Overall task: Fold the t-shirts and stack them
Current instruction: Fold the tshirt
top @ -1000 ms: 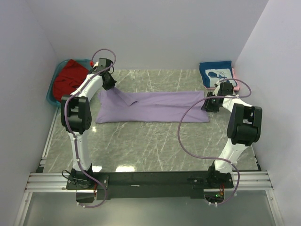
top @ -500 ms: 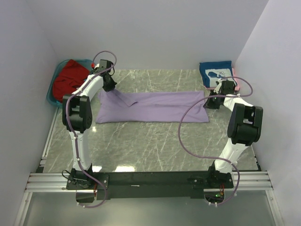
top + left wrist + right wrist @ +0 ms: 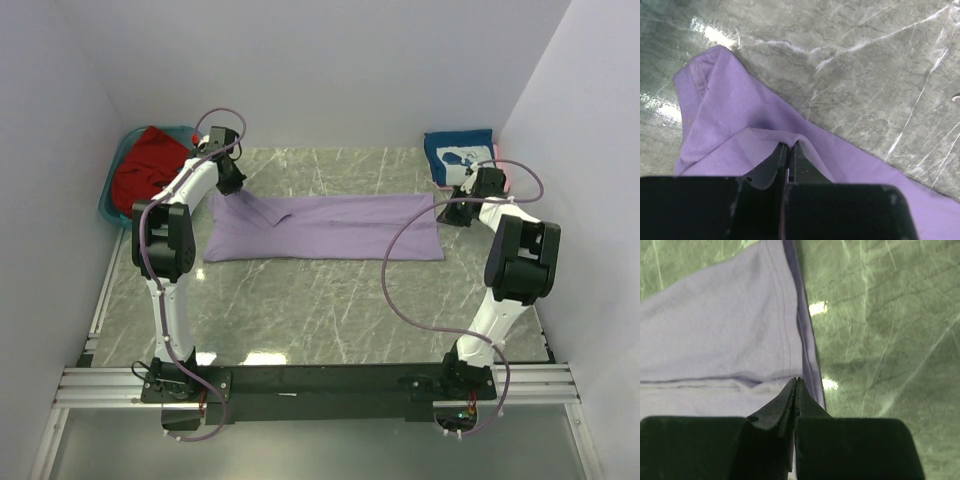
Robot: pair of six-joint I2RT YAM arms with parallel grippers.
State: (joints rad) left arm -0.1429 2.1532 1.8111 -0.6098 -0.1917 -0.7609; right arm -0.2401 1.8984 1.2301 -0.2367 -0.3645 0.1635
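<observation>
Grey-green marble tabletop (image 3: pixel 320 310) fills my view, and across its middle the lavender t-shirt (image 3: pixel 330 228) lies flat as a long folded band running 9 to 3 o'clock. At its 10 o'clock corner my left gripper (image 3: pixel 789 147) is clamped on a raised fold. At 3 o'clock my right gripper (image 3: pixel 795 381) is shut but empty at the hem. Farther off at 1 o'clock, the navy t-shirt (image 3: pixel 460 157) sits folded over the pink t-shirt (image 3: pixel 503 182). At 11 o'clock the red t-shirt (image 3: pixel 150 165) is heaped in a teal tub (image 3: pixel 112 190).

Bare tabletop (image 3: pixel 330 300) lies open on the near side of the left tool (image 3: pixel 236 188) and right tool (image 3: pixel 447 213), a purple shirt (image 3: pixel 330 228) flat between them. A tub (image 3: pixel 108 195) of red cloth (image 3: pixel 145 165) blocks the corner beyond the left tool; a folded navy shirt (image 3: pixel 460 155) sits close behind the right.
</observation>
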